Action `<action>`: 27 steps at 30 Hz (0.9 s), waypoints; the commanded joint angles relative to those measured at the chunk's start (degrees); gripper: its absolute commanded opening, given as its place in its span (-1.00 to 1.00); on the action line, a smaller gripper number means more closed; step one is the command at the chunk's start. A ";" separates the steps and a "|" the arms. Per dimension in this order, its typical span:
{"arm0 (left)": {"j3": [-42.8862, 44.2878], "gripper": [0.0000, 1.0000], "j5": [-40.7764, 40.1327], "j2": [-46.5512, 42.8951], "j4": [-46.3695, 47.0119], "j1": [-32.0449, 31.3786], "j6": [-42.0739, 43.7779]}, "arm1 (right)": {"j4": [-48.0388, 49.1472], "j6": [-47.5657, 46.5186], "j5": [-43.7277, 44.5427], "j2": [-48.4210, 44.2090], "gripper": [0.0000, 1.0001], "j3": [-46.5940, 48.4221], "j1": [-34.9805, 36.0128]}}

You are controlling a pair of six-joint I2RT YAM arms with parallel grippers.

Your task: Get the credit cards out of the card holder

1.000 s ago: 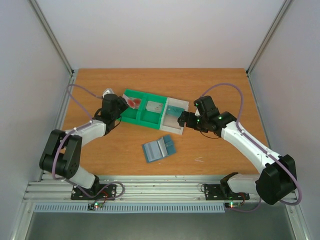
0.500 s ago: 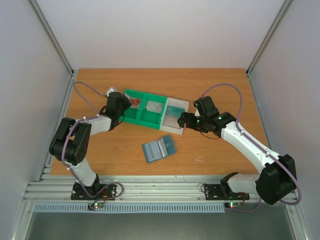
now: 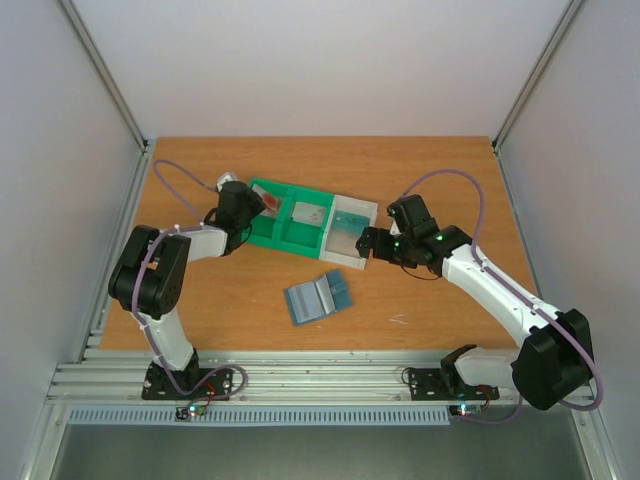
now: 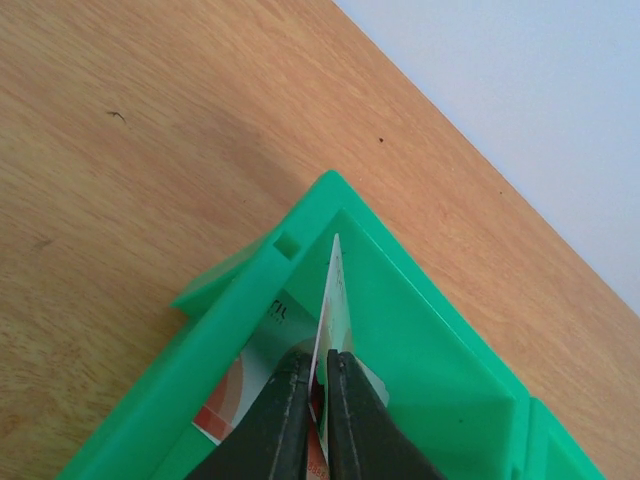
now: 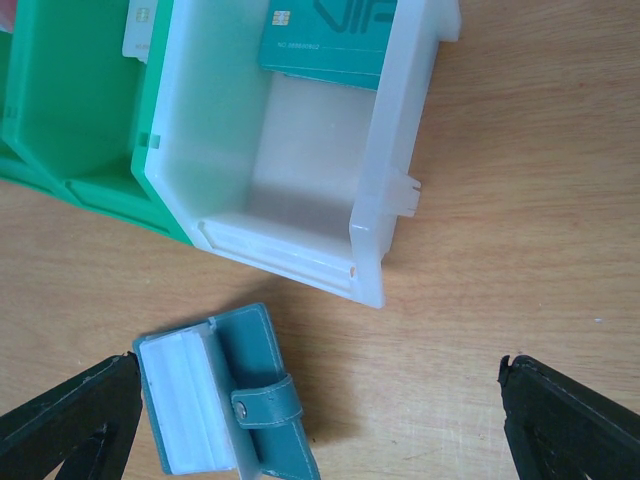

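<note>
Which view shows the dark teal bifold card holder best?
Right wrist: the dark teal bifold card holder lies open on the wooden table, seen close up, with its strap, snap and pale inner pockets clear. Top external shows it whole but small. Left wrist does not show it.

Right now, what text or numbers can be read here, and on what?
"VI" plus a cut-off letter: teal-green card in the white bin.
Small print below its chip: too blurred.
Letters on the white-and-red card in the green bin: too small, partly hidden.
The edge-on card in the left gripper: face unseen.
The card holder: none.
</note>
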 commanded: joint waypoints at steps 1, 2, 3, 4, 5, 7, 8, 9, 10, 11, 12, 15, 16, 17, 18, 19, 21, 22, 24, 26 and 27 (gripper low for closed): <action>1.51 -0.84 -1.06 1.21 1.56 -0.05 1.44 | -0.40 -0.28 0.79 -1.93 0.96 0.08 0.27; 1.55 -0.84 -0.94 1.17 1.40 -0.06 1.49 | -0.52 -0.26 0.76 -1.95 0.96 0.04 0.27; 1.68 -0.84 -0.80 1.09 1.02 -0.01 1.49 | -0.61 -0.16 0.60 -2.09 0.97 0.04 0.27; 1.77 -0.83 -0.73 0.99 0.75 0.00 1.58 | -0.66 -0.10 0.50 -2.19 0.97 0.04 0.27; 1.88 -0.82 -0.81 0.79 0.34 -0.06 1.73 | -0.66 -0.04 0.53 -2.36 0.97 -0.04 0.27; 2.39 -0.74 -1.02 0.43 -1.54 -0.01 2.01 | -0.75 -0.09 0.54 -2.76 0.97 -0.22 0.27; 2.88 -0.65 -0.47 0.18 -2.70 -0.01 2.11 | -0.75 -0.26 0.49 -2.90 0.97 -0.29 0.27; 3.57 -0.57 0.04 -0.04 -3.66 -0.02 2.45 | -0.69 -0.46 0.36 -3.11 0.97 -0.43 0.24; 4.43 -0.51 0.63 -0.22 -5.35 -0.07 2.98 | -0.66 -0.62 0.10 -3.18 0.97 -0.44 0.26; 5.52 -0.45 1.13 -0.33 -6.34 0.00 3.78 | -0.82 -0.90 -0.08 -3.10 0.97 -0.25 0.27; 6.38 -0.41 1.37 -0.42 -8.34 0.00 4.24 | -1.17 -1.15 -0.20 -3.07 0.97 0.11 0.27; 8.17 -0.29 1.68 -0.35 -11.16 0.02 6.19 | -2.80 -1.83 0.17 -3.30 0.97 1.36 0.27; 8.60 -0.25 1.30 -0.42 -12.17 0.08 6.66 | -3.06 -1.90 0.45 -3.97 0.97 1.60 0.24; 9.05 -0.22 0.95 -0.51 -13.12 0.10 7.14 | -3.26 -1.94 0.55 -4.51 0.97 1.62 0.26; 9.70 -0.18 0.56 -0.59 -14.32 0.04 7.91 | -3.44 -2.03 0.38 -5.02 0.97 1.62 0.27; 10.77 -0.15 0.25 -0.79 -15.59 0.04 8.40 | -3.41 -2.11 -0.25 -5.57 0.97 1.51 0.26; 12.58 -0.09 0.59 -1.44 -18.57 0.05 9.55 | -3.26 -1.76 -2.02 -6.96 0.97 0.96 0.26; 13.61 -0.05 1.00 -1.93 -20.20 0.05 9.99 | -3.11 -1.50 -2.69 -7.69 0.97 0.59 0.27; 15.66 0.06 1.52 -3.02 -24.53 0.03 11.05 | -2.87 -1.05 -3.35 -9.02 0.97 -0.28 0.27; 16.81 0.26 1.18 -4.27 -29.09 0.08 11.76 | -3.45 -0.58 -3.17 -9.93 0.97 -0.69 0.27; 17.22 0.36 0.79 -4.94 -30.89 0.09 11.77 | -3.96 -0.37 -3.00 -10.18 0.97 -0.79 0.27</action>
